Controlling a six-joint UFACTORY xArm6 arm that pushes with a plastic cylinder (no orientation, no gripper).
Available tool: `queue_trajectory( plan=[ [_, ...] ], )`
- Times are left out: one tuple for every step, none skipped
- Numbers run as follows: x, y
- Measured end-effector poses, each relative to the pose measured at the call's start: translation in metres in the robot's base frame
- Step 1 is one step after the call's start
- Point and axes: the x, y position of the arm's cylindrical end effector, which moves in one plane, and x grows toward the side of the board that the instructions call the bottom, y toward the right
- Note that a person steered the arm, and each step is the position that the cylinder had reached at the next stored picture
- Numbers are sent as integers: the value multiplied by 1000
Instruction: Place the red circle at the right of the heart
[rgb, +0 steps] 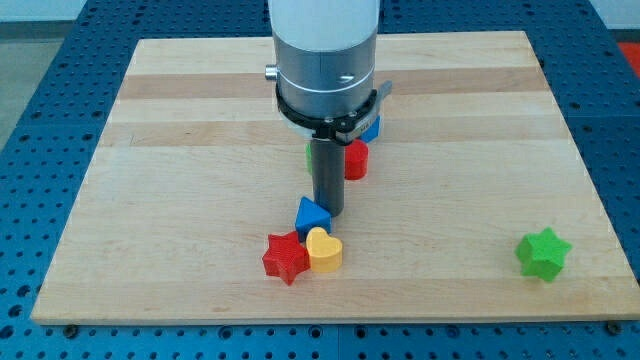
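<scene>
Nearest the view's bottom: red star (285, 257), touching yellow heart (324, 250) on its right side. Just above those two, blue triangular block (311, 214), touching or almost touching the heart's upper lobes. Right beside that blue block, on its right, my tip (329, 213) — a plain dark rod end, nothing held, no jaws to open or close. Red round block (356, 159) up and slightly right of my tip, near but apart from it, beside the rod's shaft and partly hidden by it. Above the red one, another blue block (372, 129), mostly covered by the arm's grey housing (326, 60); shape not readable. Sliver of green (309, 153) at the rod's left, shape also hidden. Green star (544, 253) well apart at the lower right, near the board's right edge. Wooden board (180, 150) bare right of the heart as far as the green star; heart and red star close to the bottom edge.
</scene>
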Motion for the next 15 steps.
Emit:
queue_trajectory(
  plan=[
    [0,0],
    [-1,2],
    [-23,22],
    [-44,18],
    [-57,-4],
    [-75,-22],
    [-90,-2],
    [-114,22],
    [-110,31],
    [-86,30],
    [-63,29],
    [-41,29],
    [-24,29],
    [-18,29],
    [-18,33]
  ],
)
